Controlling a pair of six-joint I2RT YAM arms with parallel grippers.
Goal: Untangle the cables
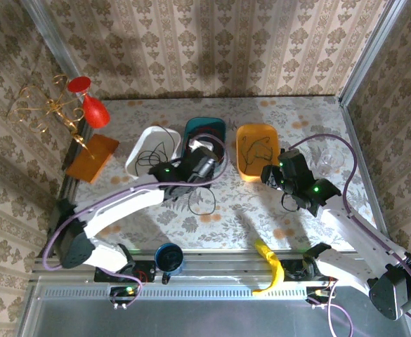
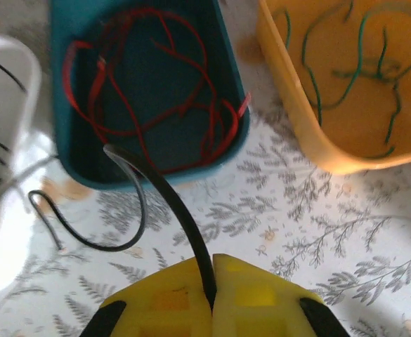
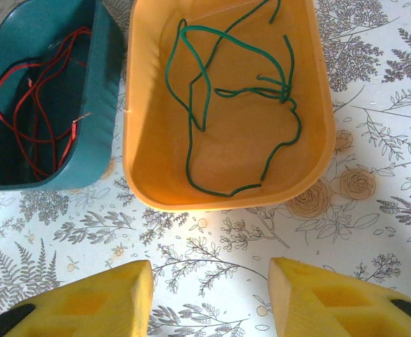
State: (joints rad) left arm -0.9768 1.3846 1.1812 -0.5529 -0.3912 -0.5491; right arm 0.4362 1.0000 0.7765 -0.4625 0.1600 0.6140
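Cables, top view: black cable (image 1: 190, 202) loops on the table (image 1: 296, 112) beneath the left gripper (image 1: 205, 163); more black wire lies in the white tub (image 1: 140, 144).
Left wrist view: left gripper fingers pressed together on the black cable; red cable (image 2: 184, 109) coiled in the teal tub (image 2: 79, 174).
Right wrist view: right gripper (image 3: 209, 295) fingers apart over the table, near the orange tub (image 3: 240, 147), which holds the green cable (image 3: 287, 98).

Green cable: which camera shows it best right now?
Right wrist: the whole green cable lies sharp and large in the orange tub. Left wrist shows it partly cut off and blurred at top right; top external shows it tiny.
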